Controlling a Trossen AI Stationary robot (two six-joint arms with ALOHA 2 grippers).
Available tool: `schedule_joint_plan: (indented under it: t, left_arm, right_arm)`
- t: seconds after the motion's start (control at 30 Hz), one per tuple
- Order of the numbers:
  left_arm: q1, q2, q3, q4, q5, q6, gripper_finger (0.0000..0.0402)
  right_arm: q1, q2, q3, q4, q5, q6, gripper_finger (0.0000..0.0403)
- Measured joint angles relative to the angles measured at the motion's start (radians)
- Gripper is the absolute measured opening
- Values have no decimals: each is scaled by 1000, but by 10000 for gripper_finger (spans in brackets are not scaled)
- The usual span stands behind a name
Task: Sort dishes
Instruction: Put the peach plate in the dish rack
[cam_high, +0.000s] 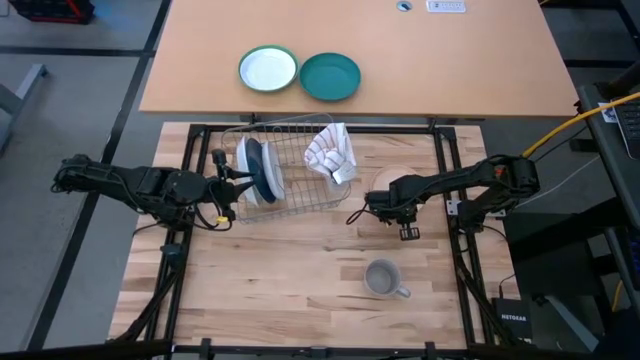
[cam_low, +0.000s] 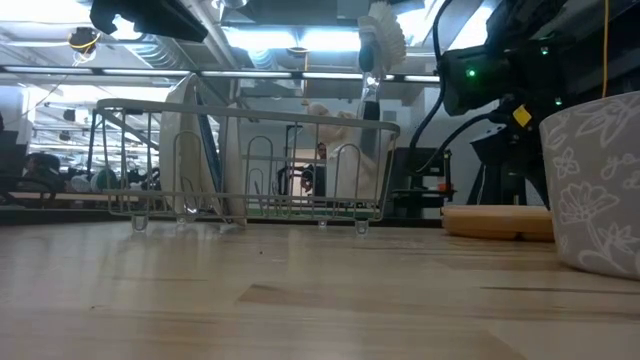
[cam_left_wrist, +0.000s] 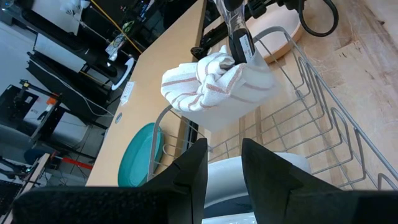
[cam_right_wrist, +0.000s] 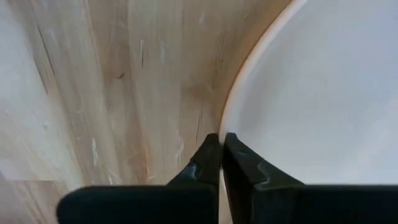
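A tan plate lies flat on the wooden table, right of a wire dish rack. My right gripper points straight down at the plate's rim and is shut there. A white plate and a dark blue plate stand on edge in the rack's left end. My left gripper hovers open just left of them, with the white plate below and beyond its fingers. A grey patterned mug stands upright near the front edge. My right gripper is shut on the tan plate's rim, which runs into the slit between the two fingertips. One finger stands on the table side, the other over the plate's inside. The fingers come from above, pointing down. The plate lies flat on the table.
A white cloth with red stripes hangs bundled at the rack's right end. A green-rimmed white plate and a teal plate sit on the tan table beyond. Bare wood lies between the rack and the mug.
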Motion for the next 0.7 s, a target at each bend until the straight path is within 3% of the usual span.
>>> schedule_joint_plan:
  t: [0.2,0.7]
  left_arm:
    - [0,0,0,0,0,0,90]
    - [0,0,0,0,0,7,90]
  right_arm:
    - [0,0,70,-99,-18,3,26]
    - [-1,0,308,-255,-18,33,10]
